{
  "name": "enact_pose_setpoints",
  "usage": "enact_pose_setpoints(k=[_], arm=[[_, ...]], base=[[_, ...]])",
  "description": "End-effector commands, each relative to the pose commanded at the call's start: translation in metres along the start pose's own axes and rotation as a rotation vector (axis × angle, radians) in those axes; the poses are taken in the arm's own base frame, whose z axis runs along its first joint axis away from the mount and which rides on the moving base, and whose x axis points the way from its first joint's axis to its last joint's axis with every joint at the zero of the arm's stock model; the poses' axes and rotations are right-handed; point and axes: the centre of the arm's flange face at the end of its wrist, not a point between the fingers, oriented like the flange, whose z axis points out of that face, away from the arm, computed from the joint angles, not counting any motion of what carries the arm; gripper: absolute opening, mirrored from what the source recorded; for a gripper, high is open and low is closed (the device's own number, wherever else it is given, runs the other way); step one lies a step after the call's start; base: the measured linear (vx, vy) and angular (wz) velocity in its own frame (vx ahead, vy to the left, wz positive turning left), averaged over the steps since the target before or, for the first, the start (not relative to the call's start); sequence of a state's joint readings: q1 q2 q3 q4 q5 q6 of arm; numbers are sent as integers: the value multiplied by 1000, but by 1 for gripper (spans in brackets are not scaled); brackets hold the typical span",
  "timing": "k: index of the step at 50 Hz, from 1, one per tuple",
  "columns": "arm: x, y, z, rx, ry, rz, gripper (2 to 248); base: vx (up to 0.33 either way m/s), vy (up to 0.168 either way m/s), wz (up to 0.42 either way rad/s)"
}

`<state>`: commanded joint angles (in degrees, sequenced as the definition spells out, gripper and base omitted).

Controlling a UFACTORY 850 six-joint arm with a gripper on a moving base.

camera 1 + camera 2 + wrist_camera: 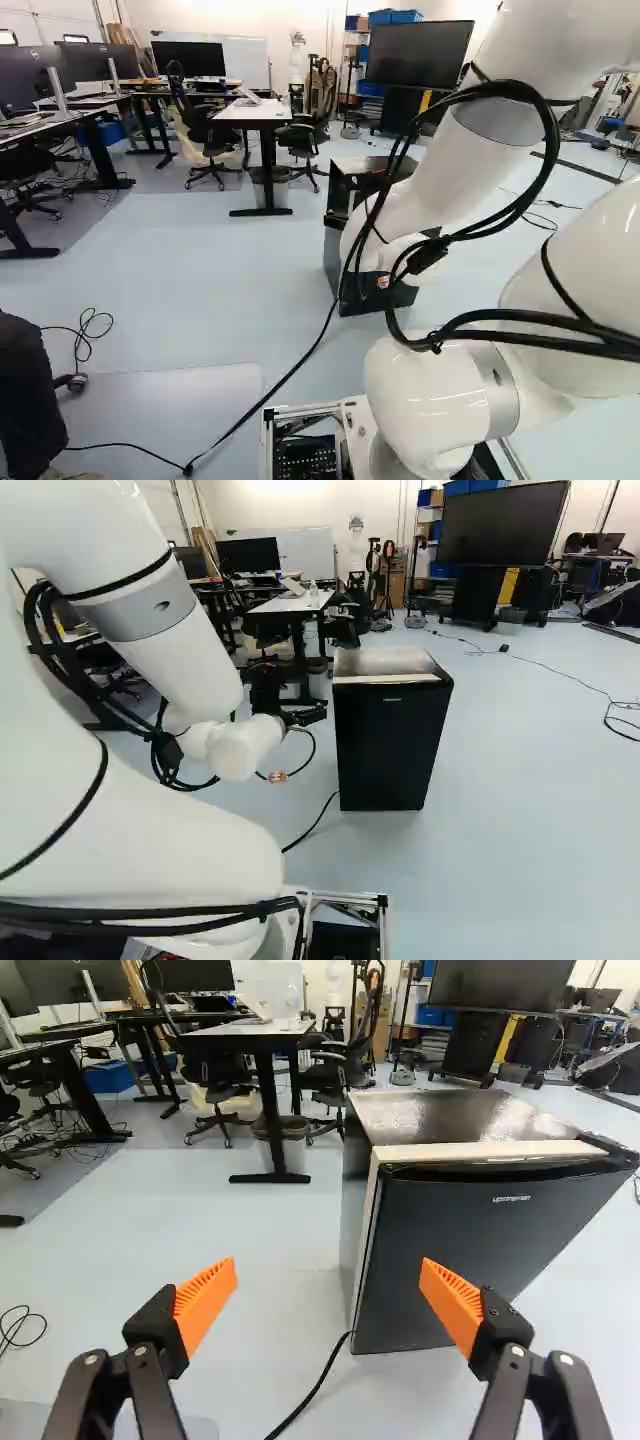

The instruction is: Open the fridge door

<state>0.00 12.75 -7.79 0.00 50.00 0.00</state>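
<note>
My gripper [303, 716] is left of the small black fridge [388, 745] in the right base view. From the wrist view, the gripper [328, 1285] stands open, orange pads wide apart, with nothing between them. The fridge stands ahead of it, toward the right finger's side, a gap of floor between. Its dark front door [465, 1250] looks closed, with a pale strip along its top and side edge where it meets the cabinet. A recess runs under the door's top edge. The arm partly hides the fridge [338, 262] in the left base view.
A white-topped desk [250, 1030] with office chairs stands behind the fridge. A black cable [325, 1372] runs over the floor by the fridge. Another robot [297, 62] stands far back. A person's dark-clothed leg [30, 395] is at the near left of the left base view.
</note>
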Motion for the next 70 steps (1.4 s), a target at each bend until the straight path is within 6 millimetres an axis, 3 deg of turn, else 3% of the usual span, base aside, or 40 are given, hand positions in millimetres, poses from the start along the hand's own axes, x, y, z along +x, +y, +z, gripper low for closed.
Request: enact_pose_setpoints(k=[55,70], arm=[[16,4,35,-53,-10,45,247],[11,5,50,-74,-43,62,247]], base=[[0,0,0],[0,0,0]])
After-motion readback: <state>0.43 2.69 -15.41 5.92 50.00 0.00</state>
